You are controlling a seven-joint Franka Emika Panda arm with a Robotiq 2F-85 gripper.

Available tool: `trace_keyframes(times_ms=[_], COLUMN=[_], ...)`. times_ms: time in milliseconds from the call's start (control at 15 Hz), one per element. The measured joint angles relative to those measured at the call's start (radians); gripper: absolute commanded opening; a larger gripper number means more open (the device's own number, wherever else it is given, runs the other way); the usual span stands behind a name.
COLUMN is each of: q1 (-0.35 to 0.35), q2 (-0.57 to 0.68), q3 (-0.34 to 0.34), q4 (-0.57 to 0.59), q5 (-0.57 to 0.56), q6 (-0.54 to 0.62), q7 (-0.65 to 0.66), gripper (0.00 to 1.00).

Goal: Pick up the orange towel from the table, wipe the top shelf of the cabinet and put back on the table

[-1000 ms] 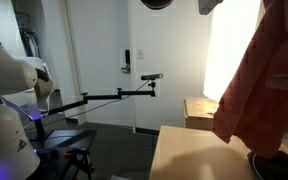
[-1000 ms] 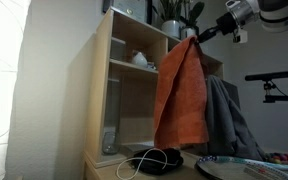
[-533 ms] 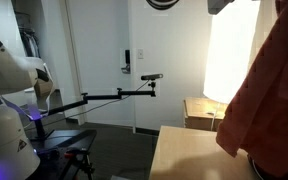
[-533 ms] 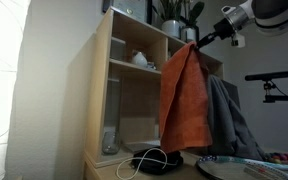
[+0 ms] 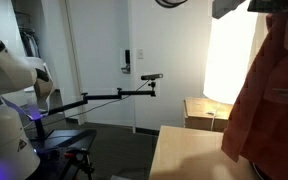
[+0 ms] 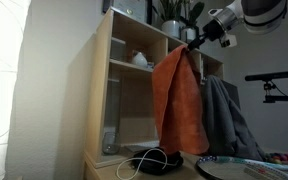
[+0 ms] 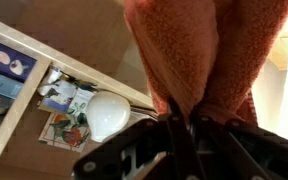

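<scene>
The orange towel (image 6: 179, 100) hangs in long folds from my gripper (image 6: 195, 42), which is shut on its top edge, well above the table (image 5: 184, 155). It dangles just in front of the light-wood cabinet (image 6: 104, 90). In an exterior view the orange towel (image 5: 269, 100) fills the right side and its lower end hangs above the tabletop. The wrist view shows the black fingers (image 7: 169, 135) pinched on the orange towel (image 7: 194, 50), with the cabinet's shelf edge (image 7: 44, 55) behind.
A white rounded object (image 7: 109, 115) sits on a cabinet shelf. Potted plants (image 6: 174, 15) stand on the cabinet's top. A black round object with a cable (image 6: 154, 160), a grey cloth (image 6: 229, 120) and a tennis racket (image 6: 229, 168) lie by the cabinet. A small wooden box unit (image 5: 199, 110) stands behind the table.
The gripper has turned and carried the towel a little lower and closer to the cabinet. The hanging cloth has swung with it, and the grip stays shut.
</scene>
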Motion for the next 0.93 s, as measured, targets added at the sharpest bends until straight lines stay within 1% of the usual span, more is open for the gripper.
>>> trace_keyframes(times_ms=[133, 333, 667, 933], q1=[0.019, 0.042, 0.09, 0.132], q2=[0.019, 0.038, 0.069, 0.109], q3=[0.008, -0.002, -0.062, -0.092], q4=[0.033, 0.064, 0.102, 0.148], q5=[0.001, 0.0, -0.032, -0.041], q6=[-0.035, -0.051, -0.051, -0.052], q7=[0.002, 0.009, 0.053, 0.06], gripper=[0.02, 0.02, 0.02, 0.02])
